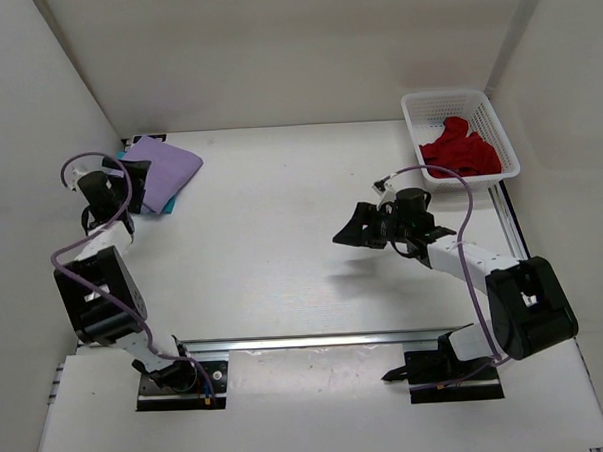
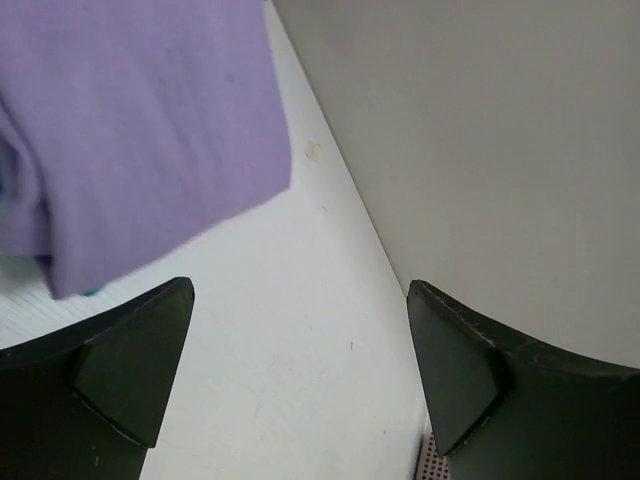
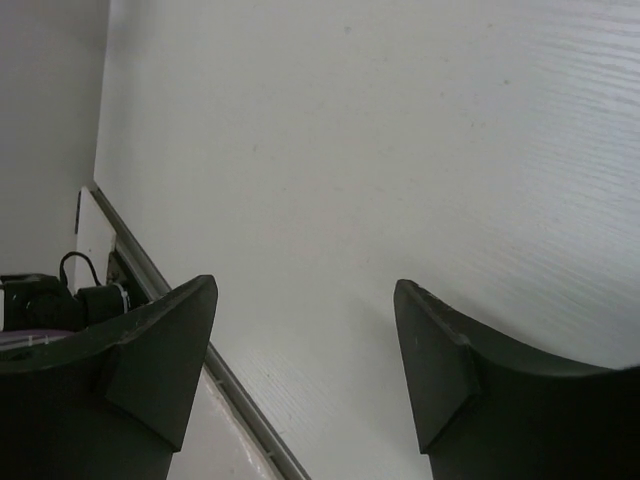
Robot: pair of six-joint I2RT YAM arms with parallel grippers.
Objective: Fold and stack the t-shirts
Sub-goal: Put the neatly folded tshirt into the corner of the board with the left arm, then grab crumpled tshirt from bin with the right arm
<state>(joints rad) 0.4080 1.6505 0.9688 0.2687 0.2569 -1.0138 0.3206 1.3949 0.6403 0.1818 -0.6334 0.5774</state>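
Note:
A folded lavender t-shirt lies at the far left of the table on top of a teal t-shirt, of which only thin edges show. My left gripper stands open at the stack's left edge. In the left wrist view the lavender t-shirt lies just beyond the left gripper, and only bare table shows between the fingers. A dark red t-shirt lies crumpled in the white basket. My right gripper hovers open over mid-table; the right wrist view shows this gripper holding nothing.
The white mesh basket stands at the far right corner beside a rail along the right edge. White walls close in the left, back and right sides. A metal rail runs across the near edge by the arm bases.

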